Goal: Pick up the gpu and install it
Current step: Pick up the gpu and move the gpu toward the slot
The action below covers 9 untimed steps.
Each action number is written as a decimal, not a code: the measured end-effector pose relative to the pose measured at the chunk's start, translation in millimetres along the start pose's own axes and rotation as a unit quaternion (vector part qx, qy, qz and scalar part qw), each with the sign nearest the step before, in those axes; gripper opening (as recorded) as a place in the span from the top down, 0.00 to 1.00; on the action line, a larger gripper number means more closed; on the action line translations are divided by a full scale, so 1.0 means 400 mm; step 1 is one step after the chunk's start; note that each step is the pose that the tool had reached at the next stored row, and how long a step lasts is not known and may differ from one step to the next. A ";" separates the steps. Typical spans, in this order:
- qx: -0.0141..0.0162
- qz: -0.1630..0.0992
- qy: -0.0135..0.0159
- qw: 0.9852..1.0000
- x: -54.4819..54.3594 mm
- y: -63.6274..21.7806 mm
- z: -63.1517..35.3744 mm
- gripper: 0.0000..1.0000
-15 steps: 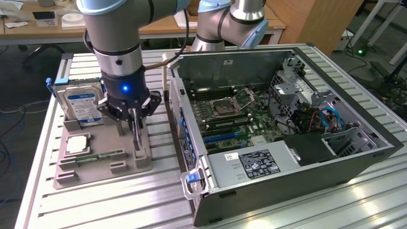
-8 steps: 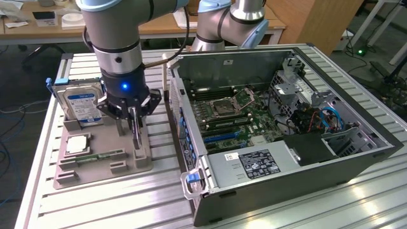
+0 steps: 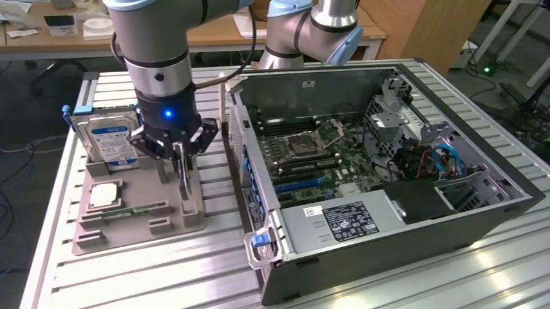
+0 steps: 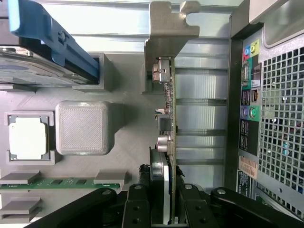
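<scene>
Gripper appears clamped on gpu, card upright and clear of gray holder beneath.

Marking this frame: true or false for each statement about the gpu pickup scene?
1. The gripper has its fingers on either side of the gpu. True.
2. The gpu sits installed in the computer case. False: it is held in the gripper above the grey tray beside the case.
3. The hard drive lies flat on the table. False: it stands upright in a slot of the tray.
4. The case is open and its motherboard shows. True.
5. The memory stick lies in the tray. True.
</scene>
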<state>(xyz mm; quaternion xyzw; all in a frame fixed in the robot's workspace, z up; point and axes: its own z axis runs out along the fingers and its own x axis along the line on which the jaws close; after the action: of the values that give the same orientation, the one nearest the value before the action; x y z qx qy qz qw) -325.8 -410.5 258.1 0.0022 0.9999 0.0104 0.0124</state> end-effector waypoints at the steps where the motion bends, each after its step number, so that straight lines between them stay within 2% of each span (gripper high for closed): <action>1: 0.000 0.000 0.000 1.000 0.000 0.000 -0.002 0.72; 9: 0.000 0.000 0.000 1.000 0.000 0.000 -0.015 0.72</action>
<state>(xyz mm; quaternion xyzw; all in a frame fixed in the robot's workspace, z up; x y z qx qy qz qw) -325.9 -410.5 263.9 0.0022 0.9999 0.0104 0.0125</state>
